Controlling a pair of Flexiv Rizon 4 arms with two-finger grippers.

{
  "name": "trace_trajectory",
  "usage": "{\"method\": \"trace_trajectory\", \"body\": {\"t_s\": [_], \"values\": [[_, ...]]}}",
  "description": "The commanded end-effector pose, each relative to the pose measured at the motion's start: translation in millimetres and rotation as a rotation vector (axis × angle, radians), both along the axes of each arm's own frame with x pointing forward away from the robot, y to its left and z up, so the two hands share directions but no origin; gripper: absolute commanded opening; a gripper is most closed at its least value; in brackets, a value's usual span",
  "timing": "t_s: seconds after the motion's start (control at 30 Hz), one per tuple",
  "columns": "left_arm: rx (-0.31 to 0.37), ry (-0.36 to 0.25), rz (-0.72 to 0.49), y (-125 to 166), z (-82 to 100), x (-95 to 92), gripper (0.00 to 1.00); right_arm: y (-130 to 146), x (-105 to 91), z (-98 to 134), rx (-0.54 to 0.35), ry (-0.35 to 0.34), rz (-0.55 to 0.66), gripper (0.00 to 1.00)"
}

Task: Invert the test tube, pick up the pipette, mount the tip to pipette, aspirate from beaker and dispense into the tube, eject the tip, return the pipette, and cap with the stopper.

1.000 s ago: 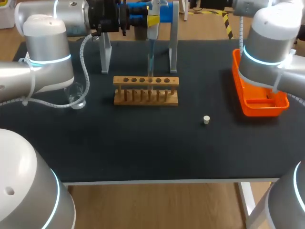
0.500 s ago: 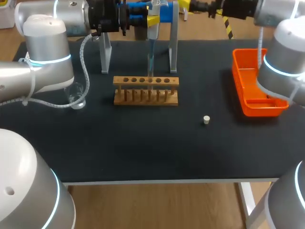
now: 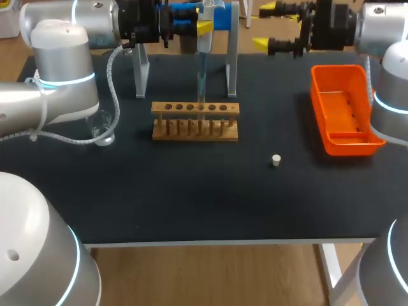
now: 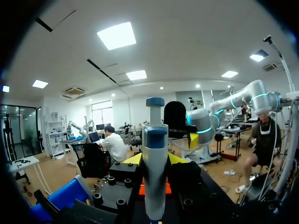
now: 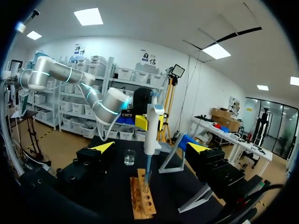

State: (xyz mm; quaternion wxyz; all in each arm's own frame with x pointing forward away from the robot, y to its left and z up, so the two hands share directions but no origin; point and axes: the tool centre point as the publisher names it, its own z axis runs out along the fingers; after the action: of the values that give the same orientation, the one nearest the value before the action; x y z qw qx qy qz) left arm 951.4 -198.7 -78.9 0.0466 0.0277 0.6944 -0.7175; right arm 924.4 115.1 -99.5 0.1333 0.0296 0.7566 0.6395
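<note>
1. Your left gripper (image 4: 154, 161) is clenched on the pipette (image 5: 151, 122), with a yellow fingertip on either side of its body. It holds the pipette upright over the back of the table.
2. Follow the pipette down. Its mounted tip (image 3: 202, 64) reaches into the mouth of the test tube (image 3: 201, 97), which stands upright in the wooden rack (image 3: 195, 127).
3. Your right gripper (image 3: 264, 25) is released, fingers wide apart with nothing between them. It hangs high at the back, just right of the metal stand (image 3: 233, 60).
4. I judge the inverting, pick-up, tip mounting and aspiration done, and the dispense into the tube to be the step in hand (whether liquid has gone in, I cannot tell).
5. Left for you:
   - Eject the tip, likely into the orange tray (image 3: 317, 95) at the right.
   - Return the pipette to the stand.
   - Cap the tube with the stopper (image 3: 276, 160), which lies alone on the mat, right of the rack and nearer the front.
   - The beaker (image 3: 102, 132) sits left of the rack.
</note>
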Motion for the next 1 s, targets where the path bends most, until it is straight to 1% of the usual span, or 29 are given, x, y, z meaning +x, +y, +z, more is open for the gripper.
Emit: {"method": "trace_trajectory", "body": {"t_s": [0.03,0.2,0.3,0.4,0.43,0.47,0.5,0.73,0.87,1.0], "values": [[-0.001,-0.001,-0.001,0,0.1,0.2,0.00,-1,4.0,-34,-0.028,0.029,0.010,1.00],[-0.001,-0.001,-0.001,0,0.1,0.2,0.00,6,9.2,-69,-0.062,0.072,0.001,1.00],[-0.001,-0.001,-0.001,0,0.1,0.2,0.00,15,11.8,-86,-0.070,0.077,0.005,1.00],[-0.001,-0.001,-0.001,0,0.1,0.2,0.00,26,13.5,-100,-0.077,0.060,0.029,1.00],[-0.001,-0.001,-0.001,0,0.1,0.2,0.00,28,14.0,-102,-0.080,0.050,0.036,1.00],[-0.001,-0.001,-0.001,0,0.1,0.2,0.00,32,14.7,-107,-0.056,0.053,0.069,1.00],[-0.001,-0.001,-0.001,0,0.1,0.2,0.00,35,15.3,-110,-0.053,0.050,0.074,1.00],[-0.001,-0.001,-0.001,0,0.1,0.2,0.00,48,25.2,-132,-0.079,0.067,0.088,1.00],[-0.001,-0.001,-0.001,0,0.1,0.2,0.00,55,25.9,-136,-0.082,0.061,0.134,1.00],[-0.001,-0.001,-0.001,0,0.1,0.2,0.00,62,30.3,-144,-0.095,0.067,0.141,1.00]]}}
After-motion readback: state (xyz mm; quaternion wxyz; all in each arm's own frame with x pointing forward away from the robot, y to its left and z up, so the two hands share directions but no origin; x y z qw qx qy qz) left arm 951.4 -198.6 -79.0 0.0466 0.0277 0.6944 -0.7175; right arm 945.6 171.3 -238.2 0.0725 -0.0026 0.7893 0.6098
